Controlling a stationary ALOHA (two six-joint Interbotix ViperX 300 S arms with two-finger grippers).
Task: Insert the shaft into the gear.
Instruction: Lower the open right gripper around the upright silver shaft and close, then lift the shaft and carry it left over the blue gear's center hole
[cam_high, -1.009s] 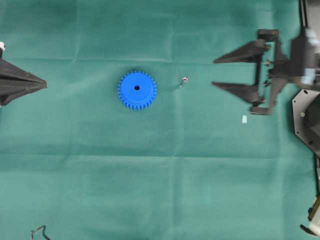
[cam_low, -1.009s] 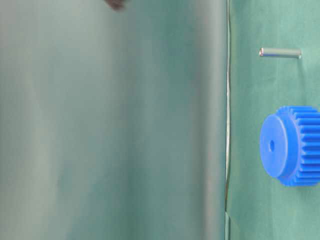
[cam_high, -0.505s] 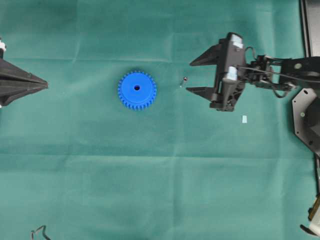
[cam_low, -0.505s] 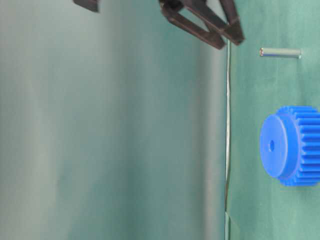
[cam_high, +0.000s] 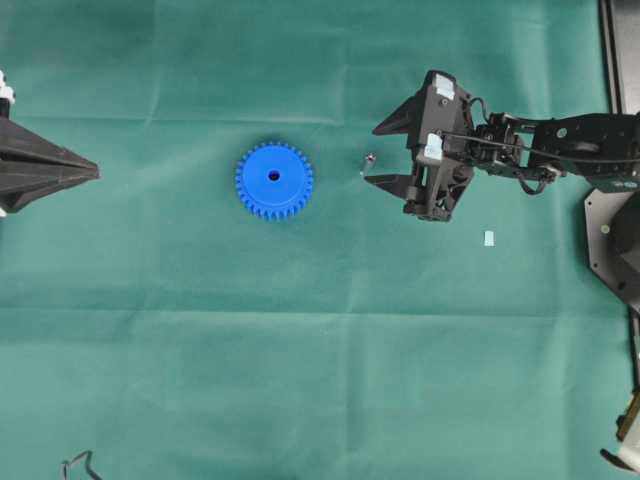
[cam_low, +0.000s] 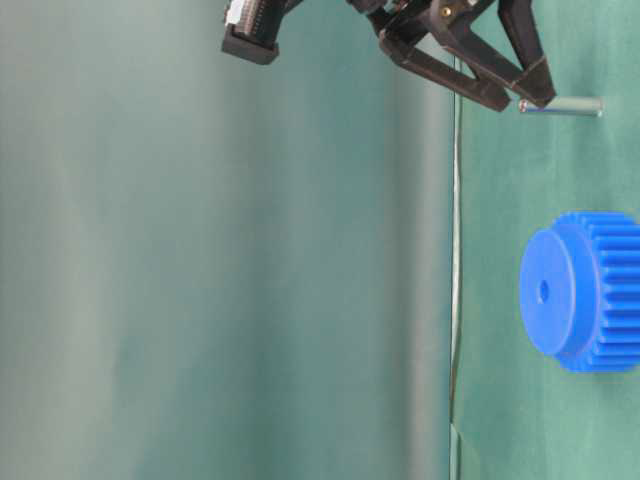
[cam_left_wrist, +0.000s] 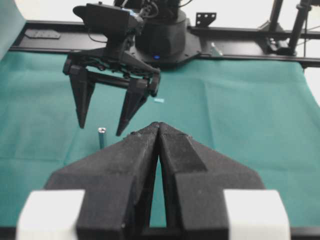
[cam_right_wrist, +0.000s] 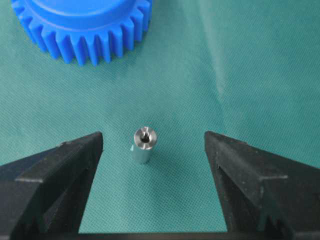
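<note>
A: What is seen to differ from the earlier frames?

B: In the overhead view the right gripper (cam_high: 373, 155) is found further left than a second ago, when it was held near the right edge. Its fingertips are now placed either side of the shaft (cam_high: 367, 161), which is seen just right of centre, in the upper half of the frame. A second ago a wide stretch of cloth (cam_high: 320, 350) was left between the two.

A: Is the shaft gripped?

B: No. In the right wrist view the jaws are spread wide, and the shaft (cam_right_wrist: 144, 144) is seen standing upright between the two fingers (cam_right_wrist: 60, 175), touched by neither. Green cloth is visible on both sides of it.

A: Has the shaft itself been moved?

B: It is seen at the same spot in all overhead frames. The gear (cam_high: 274, 180) is likewise unchanged, lying flat left of centre, well apart from the shaft.

A: And the left gripper?

B: The left gripper (cam_high: 92, 172) is kept at the left edge of the overhead frame. In the left wrist view its fingers (cam_left_wrist: 190, 160) are pressed together with nothing between them.

A: Anything else on the cloth?

B: A small pale scrap (cam_high: 489, 238) is seen right of the right gripper, where it lay before.
</note>
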